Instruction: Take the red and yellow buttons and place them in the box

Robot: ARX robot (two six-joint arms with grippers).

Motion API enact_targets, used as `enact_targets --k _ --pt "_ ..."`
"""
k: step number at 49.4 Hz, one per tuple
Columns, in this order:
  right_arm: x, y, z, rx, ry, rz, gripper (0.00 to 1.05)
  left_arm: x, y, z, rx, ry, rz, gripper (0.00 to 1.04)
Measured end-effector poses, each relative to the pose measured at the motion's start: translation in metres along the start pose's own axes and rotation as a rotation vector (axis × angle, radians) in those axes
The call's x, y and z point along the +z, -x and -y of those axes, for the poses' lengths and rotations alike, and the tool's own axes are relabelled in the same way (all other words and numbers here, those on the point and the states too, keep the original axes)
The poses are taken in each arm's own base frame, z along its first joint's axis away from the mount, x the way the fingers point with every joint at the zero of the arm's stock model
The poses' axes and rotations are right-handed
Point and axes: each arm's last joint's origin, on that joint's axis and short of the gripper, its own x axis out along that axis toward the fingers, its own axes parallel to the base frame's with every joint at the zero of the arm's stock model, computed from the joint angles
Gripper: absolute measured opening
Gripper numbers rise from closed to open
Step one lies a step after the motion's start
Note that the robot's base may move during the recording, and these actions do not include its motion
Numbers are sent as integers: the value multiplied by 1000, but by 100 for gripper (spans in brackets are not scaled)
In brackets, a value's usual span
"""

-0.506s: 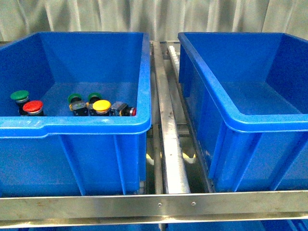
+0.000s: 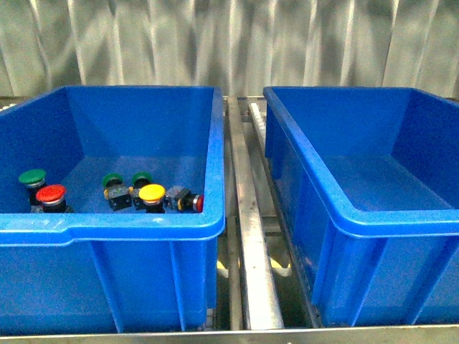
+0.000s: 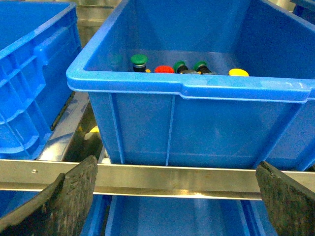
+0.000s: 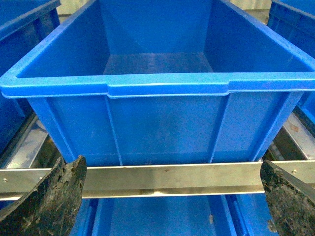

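A red button (image 2: 50, 193) and a yellow button (image 2: 152, 192) sit on the floor of the left blue crate (image 2: 143, 223), near its front wall. A small red-capped part (image 2: 197, 203) lies on its side beside the yellow one. The box (image 2: 387, 218), the right blue crate, is empty. In the left wrist view the red cap (image 3: 164, 69) and yellow cap (image 3: 238, 73) peek over the crate rim (image 3: 197, 88). My left gripper (image 3: 174, 206) hangs open, low in front of that crate. My right gripper (image 4: 170, 206) is open in front of the box (image 4: 167, 87). Neither arm shows in the front view.
Green buttons (image 2: 31, 176) (image 2: 112, 179) (image 2: 141, 178) stand among the others. Metal rails (image 2: 247, 215) run between the crates. A steel crossbar (image 3: 172, 179) (image 4: 172, 179) spans in front of both crates. Another blue crate (image 3: 29, 73) stands beside the left one.
The front view has shifted: crates sit lower in the frame, more curtain shows, and the front crossbar has almost dropped out of view. The buttons keep their places.
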Motion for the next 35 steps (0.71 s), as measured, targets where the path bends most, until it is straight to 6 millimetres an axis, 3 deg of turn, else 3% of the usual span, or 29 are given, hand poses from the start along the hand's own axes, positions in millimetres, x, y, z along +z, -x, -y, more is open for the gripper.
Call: enact_targets --k 35 --pt "0 0 0 0 0 0 102 0 0 0 0 0 0 97"
